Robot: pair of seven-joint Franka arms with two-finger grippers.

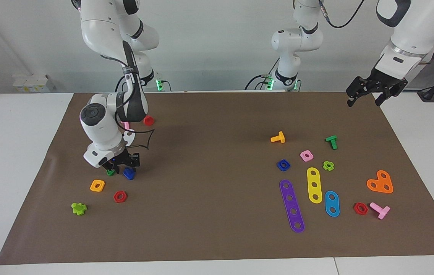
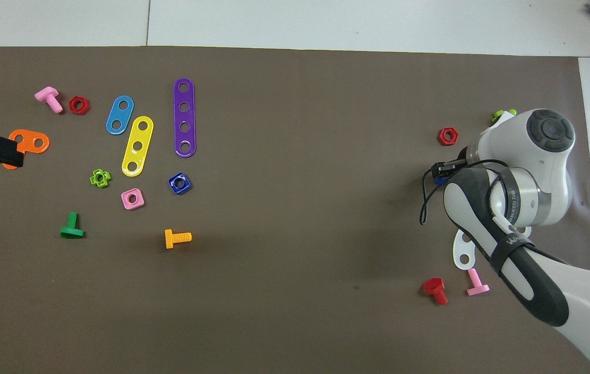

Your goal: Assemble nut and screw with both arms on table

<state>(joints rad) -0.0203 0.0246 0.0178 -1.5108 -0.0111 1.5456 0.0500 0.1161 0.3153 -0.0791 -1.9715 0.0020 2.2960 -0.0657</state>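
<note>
Down at the blue screw point(image 1: 128, 174), right gripper point(image 1: 122, 168), fingers around it, grip unclear

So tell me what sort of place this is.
Most likely a robotics lab bench set up for manipulation trials. Two white arms are mounted at the edge of a white table covered by a brown mat, and bright plastic toy nuts, bolts and perforated strips lie scattered on it.

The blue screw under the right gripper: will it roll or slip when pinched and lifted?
The blue screw looks like small moulded plastic, so probably light and stiff. Its flat triangular head should keep it from rolling far. Glossy plastic may be slippery, so it could twist in the right gripper, which is down at it beside the green triangular nut.
</note>
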